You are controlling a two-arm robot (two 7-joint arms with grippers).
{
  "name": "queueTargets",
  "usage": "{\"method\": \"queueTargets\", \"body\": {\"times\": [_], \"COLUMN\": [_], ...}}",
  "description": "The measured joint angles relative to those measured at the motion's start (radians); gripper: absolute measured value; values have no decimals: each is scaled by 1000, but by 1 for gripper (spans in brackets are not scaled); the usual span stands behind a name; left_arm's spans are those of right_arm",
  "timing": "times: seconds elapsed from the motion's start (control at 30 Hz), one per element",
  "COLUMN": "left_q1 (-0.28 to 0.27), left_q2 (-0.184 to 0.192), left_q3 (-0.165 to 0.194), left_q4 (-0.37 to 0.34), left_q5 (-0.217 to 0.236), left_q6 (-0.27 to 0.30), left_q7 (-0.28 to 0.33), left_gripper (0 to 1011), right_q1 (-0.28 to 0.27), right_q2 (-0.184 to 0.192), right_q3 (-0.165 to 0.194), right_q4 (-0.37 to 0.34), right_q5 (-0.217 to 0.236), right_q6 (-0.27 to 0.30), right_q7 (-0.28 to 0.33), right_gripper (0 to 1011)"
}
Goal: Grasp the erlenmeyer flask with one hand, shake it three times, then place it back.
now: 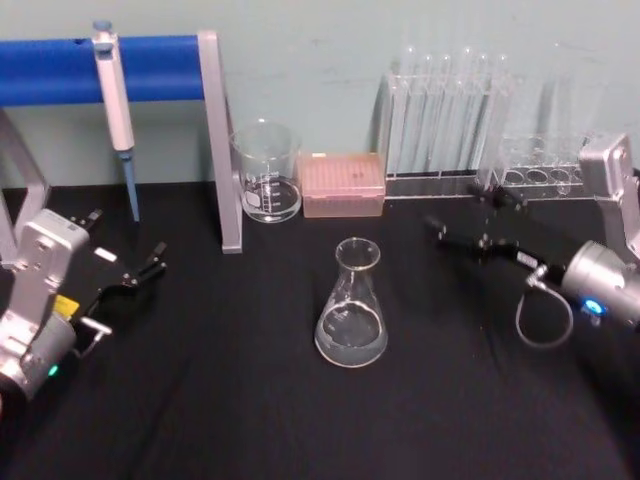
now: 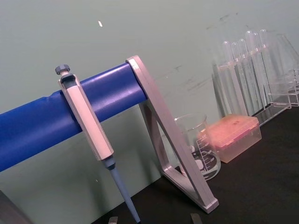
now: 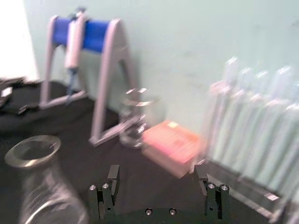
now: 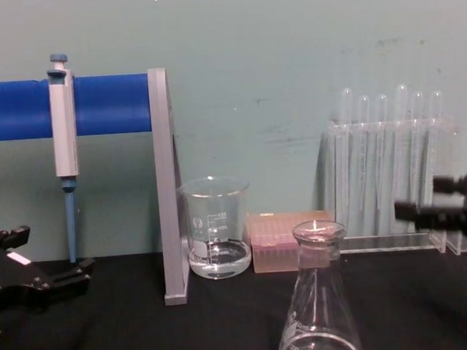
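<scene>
Flask [image 1: 351, 312] stood upright at centre of head view, lower middle of chest view, on black table [image 1: 250, 420], little liquid in base, nothing touching it. Right gripper [image 1: 472, 232] sat upper right of flask, well apart, jaws spread wide, holding nothing. Left gripper [image 1: 135, 274] parked at left edge, fingers parted, empty. Beaker [image 1: 267, 172] and pink box [image 1: 342, 184] stood behind flask.

Step, as you'd judge it: approach, grasp not yet made. Next you'd need right gripper lined up on flask neck, then closed.
</scene>
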Motion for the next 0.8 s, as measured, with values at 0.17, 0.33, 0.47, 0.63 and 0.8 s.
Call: {"method": "queueTargets", "body": {"times": [0.17,0.33,0.47,0.63,0.8], "left_q1": [0,0,0,0,0], "left_q2": [0,0,0,0,0], "left_q3": [0,0,0,0,0], "left_q4": [0,0,0,0,0], "left_q5": [0,0,0,0,0], "left_q6": [0,0,0,0,0], "left_q7": [0,0,0,0,0], "left_gripper": [1001,1001,1001,1001,1001], "right_q1": [-11,-39,-66,-94,-98], "right_q2": [-46,-85,-103,-128,-146], "right_q3": [33,50,56,66,69], "right_q4": [-10,-32,-53,-60,-32], "right_q5": [-57,-118,-145,-155,-177], "right_q6": [-78,-131,-126,-72,-25], "right_q7": [-123,-227,-281,-327,-355], "right_gripper": [1000,1000,1000,1000,1000]}}
